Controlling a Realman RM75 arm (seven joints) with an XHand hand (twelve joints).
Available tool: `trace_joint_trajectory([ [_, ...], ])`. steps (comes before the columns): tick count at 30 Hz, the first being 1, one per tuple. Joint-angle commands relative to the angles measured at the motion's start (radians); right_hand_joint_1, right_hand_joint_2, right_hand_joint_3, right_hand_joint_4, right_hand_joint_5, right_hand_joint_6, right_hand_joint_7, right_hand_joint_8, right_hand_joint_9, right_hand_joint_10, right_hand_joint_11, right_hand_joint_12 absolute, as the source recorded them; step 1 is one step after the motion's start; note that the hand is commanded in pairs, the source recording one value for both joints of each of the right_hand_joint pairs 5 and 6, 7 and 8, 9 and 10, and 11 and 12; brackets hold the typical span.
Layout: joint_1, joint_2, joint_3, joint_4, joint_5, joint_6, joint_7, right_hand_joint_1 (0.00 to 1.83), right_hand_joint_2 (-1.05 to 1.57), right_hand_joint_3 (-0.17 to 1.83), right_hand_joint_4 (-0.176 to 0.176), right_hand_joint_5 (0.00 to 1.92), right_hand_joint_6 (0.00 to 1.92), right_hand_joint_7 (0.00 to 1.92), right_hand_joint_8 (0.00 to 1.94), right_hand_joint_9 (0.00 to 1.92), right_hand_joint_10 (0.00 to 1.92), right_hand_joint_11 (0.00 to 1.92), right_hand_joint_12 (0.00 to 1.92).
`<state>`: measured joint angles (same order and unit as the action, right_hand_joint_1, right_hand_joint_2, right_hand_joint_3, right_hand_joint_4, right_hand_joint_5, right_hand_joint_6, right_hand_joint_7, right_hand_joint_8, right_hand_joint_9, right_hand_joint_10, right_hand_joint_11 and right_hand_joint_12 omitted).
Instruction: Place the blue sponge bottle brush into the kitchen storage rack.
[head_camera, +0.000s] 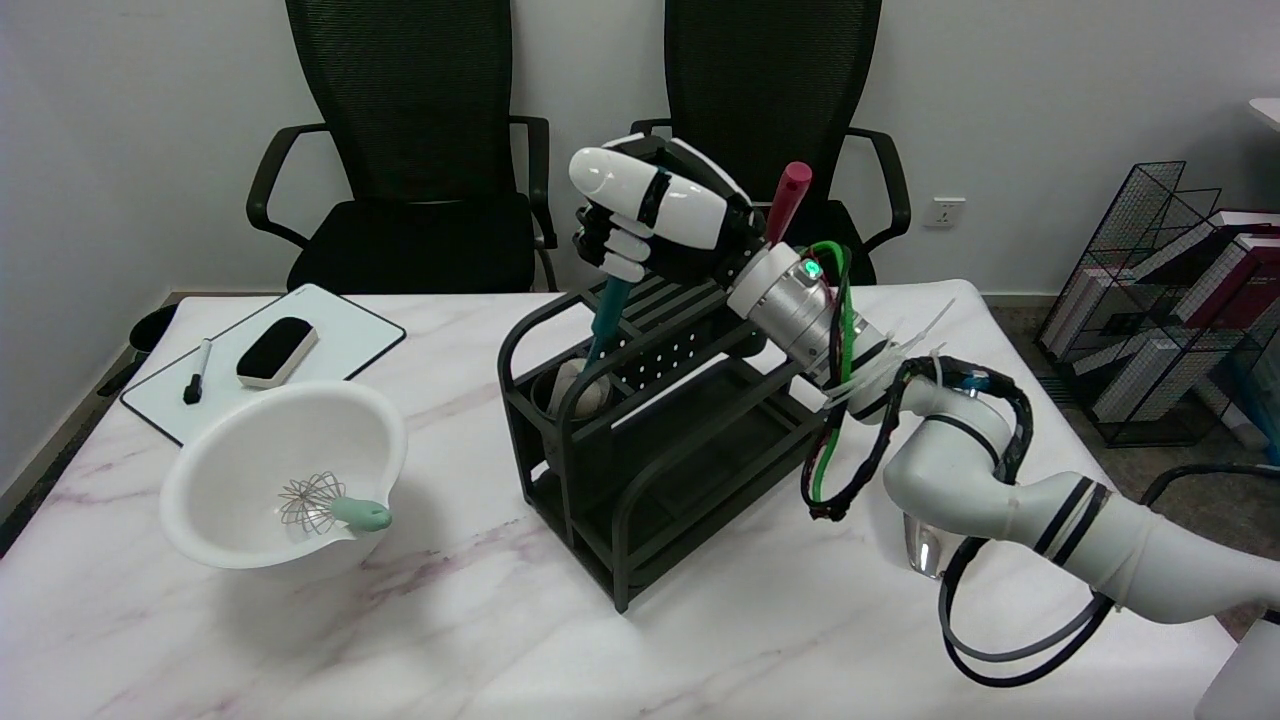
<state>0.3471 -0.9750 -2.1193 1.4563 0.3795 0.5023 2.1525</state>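
My right hand (655, 220) hangs above the left end of the black kitchen storage rack (650, 430) and grips the top of the bottle brush's teal-blue handle (607, 320). The handle runs down and to the left from the hand. Its pale sponge head (583, 390) sits inside the round cup holder at the rack's top left corner. The upper end of the handle is hidden inside my fingers.
A red-handled utensil (787, 203) sticks up at the rack's far right end, behind my wrist. A white bowl (285, 480) with a small whisk (330, 505) stands to the left. A whiteboard (265, 355) with eraser and marker lies at the back left. Two office chairs stand behind the table.
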Motion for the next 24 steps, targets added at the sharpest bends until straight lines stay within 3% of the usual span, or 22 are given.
trace_joint_trajectory([
  [1,-0.014,-0.019,-0.006,-0.023,-0.007,0.033,0.002,1.02,1.57,0.34,0.0,1.92,1.92,1.82,1.82,1.72,1.72,1.48,1.48],
  [6,-0.02,-0.02,-0.006,-0.023,-0.007,0.034,0.002,1.03,1.29,0.56,0.0,1.91,1.91,1.61,1.61,1.52,1.52,1.27,1.27],
  [8,-0.024,-0.021,-0.006,-0.023,-0.007,0.035,0.002,1.07,1.11,0.68,0.0,1.77,1.77,1.57,1.57,1.48,1.48,1.23,1.23],
  [12,-0.031,-0.026,-0.004,-0.024,-0.005,0.059,0.002,1.16,0.56,1.12,0.0,1.23,1.23,1.42,1.42,1.35,1.35,1.08,1.08],
  [17,-0.036,-0.026,-0.002,-0.03,-0.007,0.099,0.002,1.21,0.25,1.05,0.0,0.71,0.71,1.22,1.22,1.19,1.19,0.94,0.94],
  [19,-0.037,-0.026,-0.001,-0.032,-0.007,0.114,0.002,1.24,0.15,1.08,0.0,0.5,0.5,1.12,1.12,0.97,0.97,0.84,0.84],
  [21,-0.038,-0.026,0.001,-0.033,-0.007,0.129,0.001,1.25,0.12,1.12,0.0,0.47,0.47,1.05,1.05,0.79,0.79,0.78,0.78],
  [24,-0.046,-0.025,0.019,-0.034,-0.01,0.169,-0.007,1.26,0.08,1.18,0.0,0.43,0.43,0.95,0.95,0.71,0.71,0.74,0.74],
])
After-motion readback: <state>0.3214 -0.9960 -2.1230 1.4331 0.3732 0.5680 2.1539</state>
